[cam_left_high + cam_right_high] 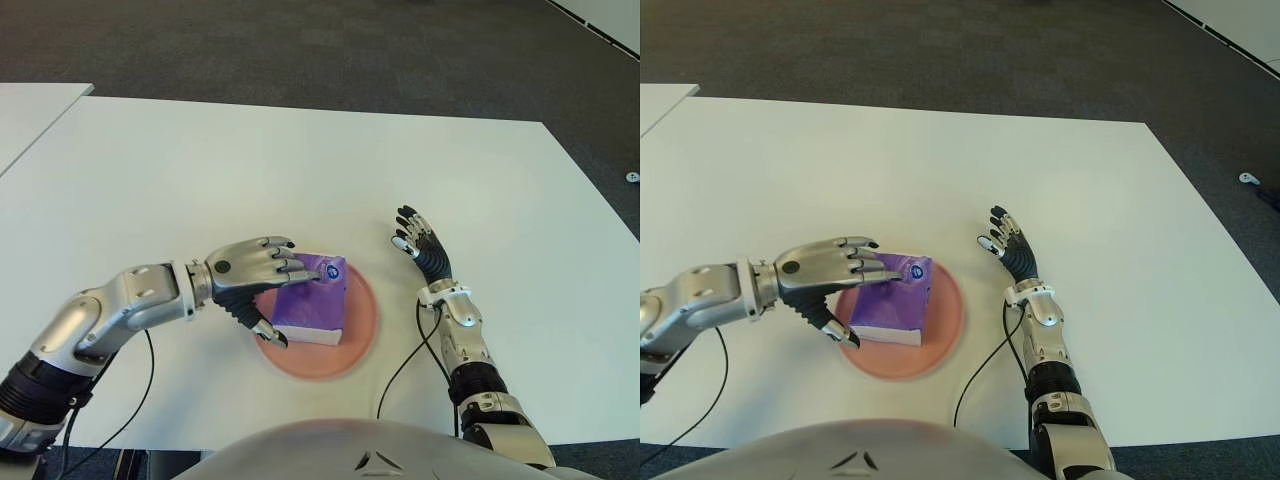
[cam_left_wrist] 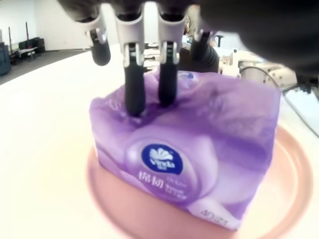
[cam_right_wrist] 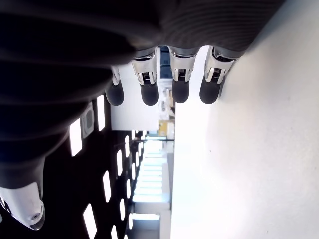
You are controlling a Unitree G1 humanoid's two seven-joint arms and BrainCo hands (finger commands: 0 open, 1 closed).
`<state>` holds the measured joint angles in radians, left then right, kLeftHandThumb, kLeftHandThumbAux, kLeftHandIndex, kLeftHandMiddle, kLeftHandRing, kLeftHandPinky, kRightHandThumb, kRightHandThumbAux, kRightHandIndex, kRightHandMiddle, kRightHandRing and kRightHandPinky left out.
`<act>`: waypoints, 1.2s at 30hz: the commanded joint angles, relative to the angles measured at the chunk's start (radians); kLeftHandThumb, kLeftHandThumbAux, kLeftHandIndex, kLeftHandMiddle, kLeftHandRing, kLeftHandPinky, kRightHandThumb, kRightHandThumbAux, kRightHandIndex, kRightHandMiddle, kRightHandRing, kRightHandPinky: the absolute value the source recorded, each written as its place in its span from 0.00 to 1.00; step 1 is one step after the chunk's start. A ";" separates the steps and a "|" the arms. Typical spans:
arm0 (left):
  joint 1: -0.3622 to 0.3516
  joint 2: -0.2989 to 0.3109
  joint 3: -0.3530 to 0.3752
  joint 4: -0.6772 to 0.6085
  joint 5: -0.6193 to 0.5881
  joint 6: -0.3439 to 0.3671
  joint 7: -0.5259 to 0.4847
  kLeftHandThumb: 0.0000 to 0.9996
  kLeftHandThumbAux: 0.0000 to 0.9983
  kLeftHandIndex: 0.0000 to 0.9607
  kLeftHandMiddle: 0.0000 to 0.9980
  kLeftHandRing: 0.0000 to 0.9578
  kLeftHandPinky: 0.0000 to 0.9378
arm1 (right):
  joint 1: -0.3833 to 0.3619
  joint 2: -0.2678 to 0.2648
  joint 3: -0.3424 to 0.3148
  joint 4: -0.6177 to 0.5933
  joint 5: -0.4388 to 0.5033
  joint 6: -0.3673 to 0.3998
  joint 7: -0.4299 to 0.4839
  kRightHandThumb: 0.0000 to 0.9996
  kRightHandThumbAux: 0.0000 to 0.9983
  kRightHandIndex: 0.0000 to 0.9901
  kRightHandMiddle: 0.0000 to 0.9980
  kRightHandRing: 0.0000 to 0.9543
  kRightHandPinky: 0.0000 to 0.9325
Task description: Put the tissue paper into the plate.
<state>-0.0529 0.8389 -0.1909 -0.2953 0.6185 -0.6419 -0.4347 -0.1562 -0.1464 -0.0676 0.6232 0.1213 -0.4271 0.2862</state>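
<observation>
White tabletop (image 1: 300, 170) fills most of what we see in the eye views, running from the upper left of the frame down to the lower edge, with dark grey carpet (image 1: 300, 45) across the top and down the right side. At the far left edge we see the corner of a second white table (image 1: 30, 110), set apart from the main one by a narrow gap. Below the middle of the frame sits the pink plate (image 1: 362, 320), round and shallow, and on it lies the purple tissue paper pack (image 1: 318, 300), its bottom resting across the plate's middle with one short end facing the lower edge of the frame. Our left hand (image 1: 255, 275) reaches in from the lower left and is on the pack: in the left wrist view two fingertips (image 2: 134, 102) press into the soft top of the wrapper, while in the eye views the thumb shows low beside the pack's near left side. We cannot tell whether the thumb touches it, but the hand is open, fingers laid over the top. Our right hand (image 1: 415, 235) shows right of the plate, near it but apart, fingers spread and holding nothing. Thin black cables (image 1: 400, 365) trail from both forearms toward the frame's bottom.
</observation>
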 commanded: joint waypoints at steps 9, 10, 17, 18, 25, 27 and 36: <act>-0.028 -0.151 0.079 0.220 -0.611 0.049 -0.018 0.13 0.26 0.00 0.00 0.00 0.00 | 0.085 0.031 0.010 0.188 -0.013 0.041 0.015 0.00 0.61 0.00 0.00 0.00 0.00; -0.084 -0.217 0.088 0.280 -0.698 0.093 -0.020 0.13 0.28 0.00 0.00 0.00 0.00 | 0.091 0.034 0.012 0.172 -0.013 0.046 0.010 0.00 0.61 0.00 0.00 0.00 0.00; -0.029 -0.286 0.244 0.249 -1.150 0.243 -0.082 0.12 0.27 0.00 0.00 0.00 0.00 | 0.079 0.039 0.010 0.198 -0.014 0.032 0.005 0.00 0.61 0.00 0.00 0.00 0.00; 0.006 -0.294 0.267 0.228 -1.223 0.281 -0.090 0.12 0.24 0.00 0.00 0.00 0.00 | 0.074 0.039 0.009 0.207 -0.014 0.025 0.006 0.00 0.61 0.00 0.00 0.00 0.00; 0.009 -0.351 0.340 0.227 -1.468 0.513 -0.027 0.07 0.17 0.00 0.00 0.00 0.00 | 0.079 0.042 0.012 0.186 -0.011 0.029 0.005 0.00 0.62 0.00 0.00 0.00 0.00; 0.002 -0.372 0.347 0.249 -1.476 0.531 -0.010 0.06 0.16 0.00 0.00 0.00 0.00 | 0.070 0.037 0.007 0.213 -0.008 0.019 0.013 0.00 0.63 0.00 0.00 0.00 0.00; -0.020 -0.472 0.397 0.361 -1.346 0.533 0.081 0.02 0.14 0.00 0.00 0.00 0.00 | 0.074 0.037 0.005 0.205 -0.005 0.026 0.015 0.00 0.65 0.00 0.00 0.00 0.00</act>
<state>-0.0898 0.4120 0.1916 0.0303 -0.7623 -0.1373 -0.3922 -0.2065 -0.1468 -0.0727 0.7141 0.1226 -0.4955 0.2989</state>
